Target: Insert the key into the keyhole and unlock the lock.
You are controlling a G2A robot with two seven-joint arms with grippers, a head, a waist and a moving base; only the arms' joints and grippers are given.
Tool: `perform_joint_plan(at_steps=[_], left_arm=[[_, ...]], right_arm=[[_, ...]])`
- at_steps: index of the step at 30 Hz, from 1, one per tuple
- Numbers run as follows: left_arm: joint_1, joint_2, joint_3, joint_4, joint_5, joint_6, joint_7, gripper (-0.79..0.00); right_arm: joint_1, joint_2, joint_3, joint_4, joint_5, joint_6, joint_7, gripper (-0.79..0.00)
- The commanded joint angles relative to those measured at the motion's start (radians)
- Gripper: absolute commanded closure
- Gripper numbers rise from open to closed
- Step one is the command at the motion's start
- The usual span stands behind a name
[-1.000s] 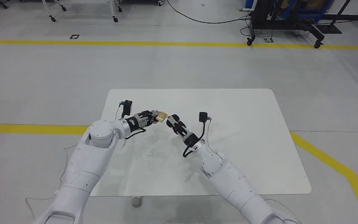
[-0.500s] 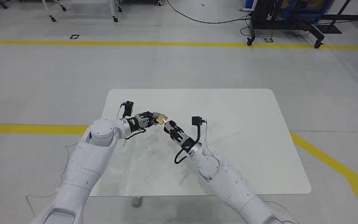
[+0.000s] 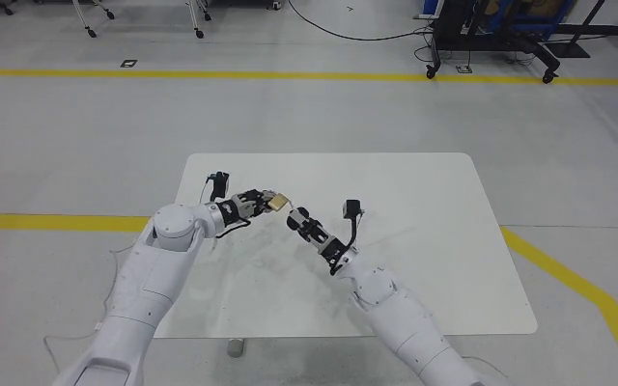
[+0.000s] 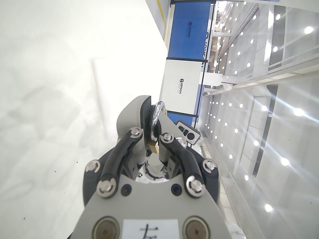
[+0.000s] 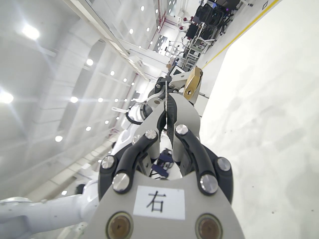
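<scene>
Brass lock (image 3: 278,202) pinched in left end effector (image 3: 261,201), key (image 5: 165,95) pinched in right end effector (image 3: 293,213), just beside lock, table (image 3: 435,241) beneath

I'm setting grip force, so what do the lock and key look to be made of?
The lock looks like brass: a golden body with a soft, dull shine. Its shackle looks like polished steel, silvery and glinting. The key shows edge-on as a thin grey blade, probably plain metal; its finish is hard to tell.
</scene>
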Motion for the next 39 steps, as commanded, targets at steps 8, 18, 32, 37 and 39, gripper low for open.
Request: perform_joint_plan(at_steps=[8,18,32,37,39], left_arm=[[0.012,0.006,-0.007,-0.019,0.001,-0.067,-0.047,0.0],[0.009,0.01,0.008,-0.029,0.05,-0.09,-0.067,0.0],[-0.005,0.02,0.004,-0.019,0.083,-0.156,-0.134,0.0],[-0.019,0.025,0.002,0.001,0.078,-0.172,-0.209,0.0],[-0.023,0.024,0.008,0.007,0.05,-0.174,-0.257,0.0]], right_arm=[[-0.01,0.02,0.041,-0.027,0.096,0.135,0.175,0.0],[-0.01,0.022,0.039,-0.037,0.135,0.178,0.222,0.0],[-0.049,0.056,0.088,-0.116,0.132,0.254,0.396,0.0],[-0.066,0.072,0.108,-0.148,0.11,0.253,0.47,0.0],[-0.069,0.076,0.109,-0.154,0.112,0.254,0.498,0.0]])
